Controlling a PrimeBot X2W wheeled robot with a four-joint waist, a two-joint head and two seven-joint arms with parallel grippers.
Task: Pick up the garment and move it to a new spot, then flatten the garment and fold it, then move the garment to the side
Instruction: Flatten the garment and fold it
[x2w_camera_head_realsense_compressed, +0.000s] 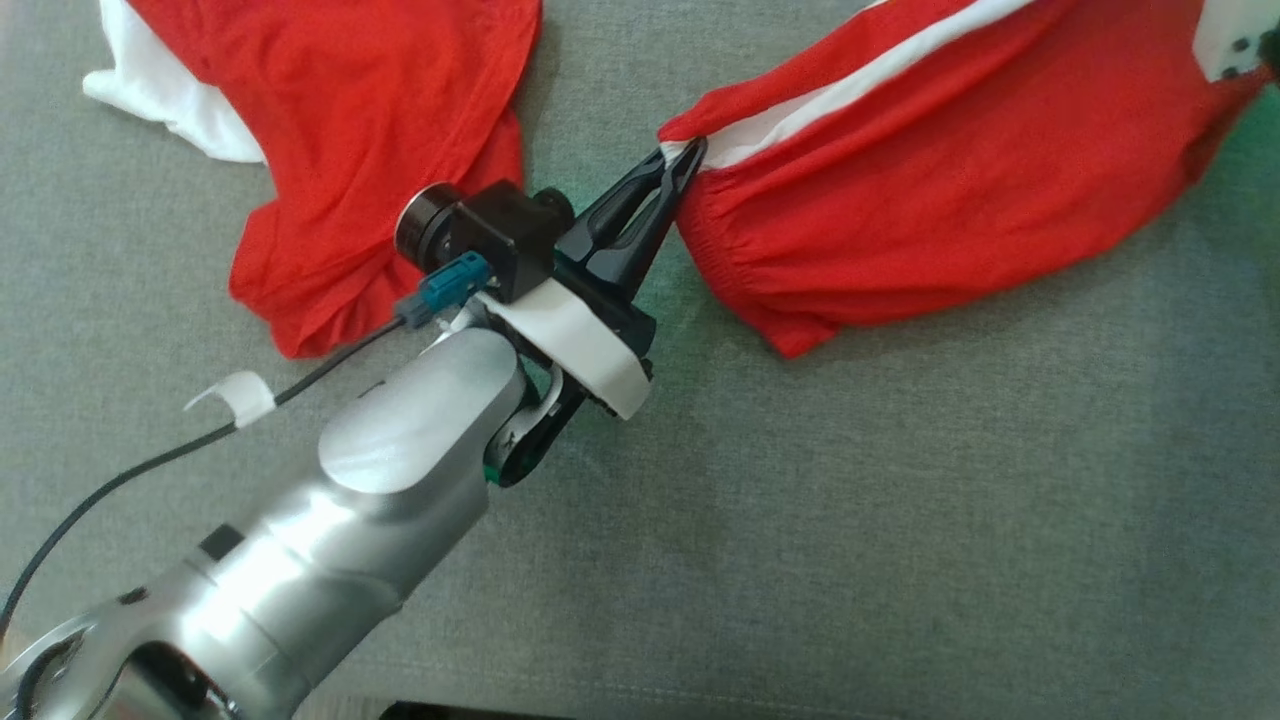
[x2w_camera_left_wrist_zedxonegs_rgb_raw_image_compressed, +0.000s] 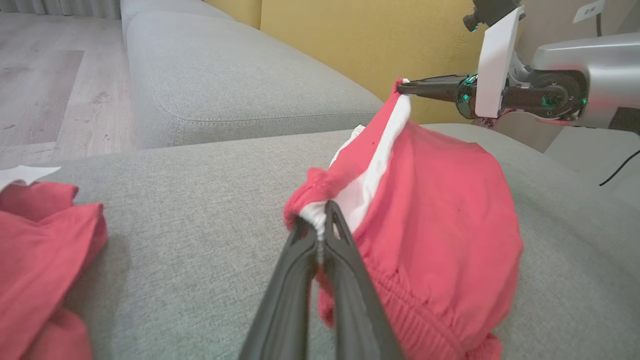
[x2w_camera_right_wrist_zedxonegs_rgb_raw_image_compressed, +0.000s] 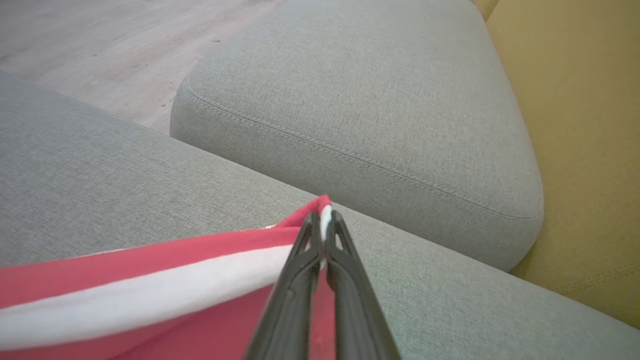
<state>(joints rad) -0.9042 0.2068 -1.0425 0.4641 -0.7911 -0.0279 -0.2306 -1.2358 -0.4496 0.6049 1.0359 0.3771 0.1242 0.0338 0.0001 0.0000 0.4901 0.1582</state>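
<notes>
The garment (x2w_camera_head_realsense_compressed: 930, 200) is red with a white stripe and a gathered elastic edge. It hangs stretched between both grippers above the grey cushion. My left gripper (x2w_camera_head_realsense_compressed: 685, 155) is shut on one corner of it, pinching the white stripe at the fingertips (x2w_camera_left_wrist_zedxonegs_rgb_raw_image_compressed: 320, 220). My right gripper (x2w_camera_left_wrist_zedxonegs_rgb_raw_image_compressed: 400, 87) is shut on the opposite corner, and the right wrist view shows red and white cloth (x2w_camera_right_wrist_zedxonegs_rgb_raw_image_compressed: 150, 280) clamped at its tips (x2w_camera_right_wrist_zedxonegs_rgb_raw_image_compressed: 324, 217). The cloth (x2w_camera_left_wrist_zedxonegs_rgb_raw_image_compressed: 440, 210) sags in a bulge between the two grips.
A second red and white piece of clothing (x2w_camera_head_realsense_compressed: 350, 150) lies crumpled on the grey sofa seat (x2w_camera_head_realsense_compressed: 800, 550) to the left (x2w_camera_left_wrist_zedxonegs_rgb_raw_image_compressed: 40, 240). Another grey cushion (x2w_camera_right_wrist_zedxonegs_rgb_raw_image_compressed: 360, 100), a yellow backrest (x2w_camera_right_wrist_zedxonegs_rgb_raw_image_compressed: 590, 125) and a wooden floor (x2w_camera_left_wrist_zedxonegs_rgb_raw_image_compressed: 50, 75) lie beyond. A black cable (x2w_camera_head_realsense_compressed: 150, 460) trails along my left arm.
</notes>
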